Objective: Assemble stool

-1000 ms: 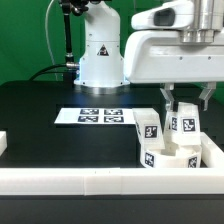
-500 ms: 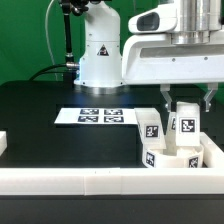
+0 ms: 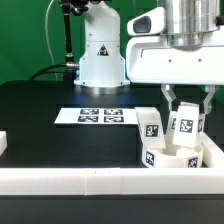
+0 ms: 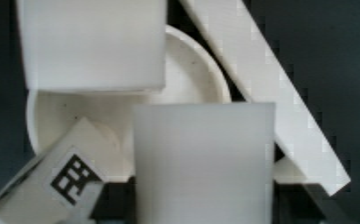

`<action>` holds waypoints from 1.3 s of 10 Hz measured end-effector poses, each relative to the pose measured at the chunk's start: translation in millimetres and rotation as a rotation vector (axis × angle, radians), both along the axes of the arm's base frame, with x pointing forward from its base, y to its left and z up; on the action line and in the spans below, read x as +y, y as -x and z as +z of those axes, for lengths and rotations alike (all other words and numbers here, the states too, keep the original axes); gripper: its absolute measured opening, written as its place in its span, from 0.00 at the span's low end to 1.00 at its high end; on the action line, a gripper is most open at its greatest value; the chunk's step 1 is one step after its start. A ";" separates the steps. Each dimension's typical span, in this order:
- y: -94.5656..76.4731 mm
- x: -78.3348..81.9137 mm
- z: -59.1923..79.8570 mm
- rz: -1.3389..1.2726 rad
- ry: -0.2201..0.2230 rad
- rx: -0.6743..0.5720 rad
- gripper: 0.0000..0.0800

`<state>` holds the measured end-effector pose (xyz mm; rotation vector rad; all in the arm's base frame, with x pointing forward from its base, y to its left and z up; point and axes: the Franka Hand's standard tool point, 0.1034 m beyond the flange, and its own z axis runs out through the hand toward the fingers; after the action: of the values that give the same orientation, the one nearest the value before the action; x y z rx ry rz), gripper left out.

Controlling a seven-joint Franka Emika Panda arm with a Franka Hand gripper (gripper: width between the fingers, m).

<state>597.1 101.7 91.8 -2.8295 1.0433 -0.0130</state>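
- Seat disc (image 3: 172, 157) lies on the table in the corner of the border rail (image 3: 100, 182), toward the exterior view's right.
- Three legs stand upright on it: leg A (image 3: 148, 128), leg B (image 3: 184, 122) and one more.
- Gripper (image 3: 185, 108) is directly above leg B, fingers clenched on its top.
- Leg B's long axis is vertical, in line with the fingers; any screwing turns about that axis.

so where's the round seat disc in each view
Exterior view: the seat disc lies low at the exterior view's right, in the corner of the border rail, legs standing on it.
Wrist view: its curved rim shows beyond the fingers.
Shared landmark: the tagged leg under the gripper.
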 end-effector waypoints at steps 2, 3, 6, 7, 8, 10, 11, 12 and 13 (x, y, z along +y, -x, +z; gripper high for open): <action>-0.5 3.0 0.0 -0.183 -0.022 0.021 0.42; -0.5 3.7 0.2 -0.222 -0.024 0.026 0.42; -1.0 6.1 0.9 -0.416 -0.040 0.050 0.42; -0.9 6.6 0.5 -0.436 -0.042 0.053 0.42; -0.8 7.8 0.5 -0.512 -0.049 0.063 0.42; -0.4 10.1 -0.5 -0.645 -0.065 0.079 0.42; 0.5 11.1 -4.2 -0.715 -0.078 0.082 0.42; -1.6 11.5 -4.7 -0.772 -0.099 0.073 0.42; -3.4 11.5 -4.8 -0.816 -0.119 0.062 0.42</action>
<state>600.4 113.2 87.0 -2.1194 2.0390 0.0568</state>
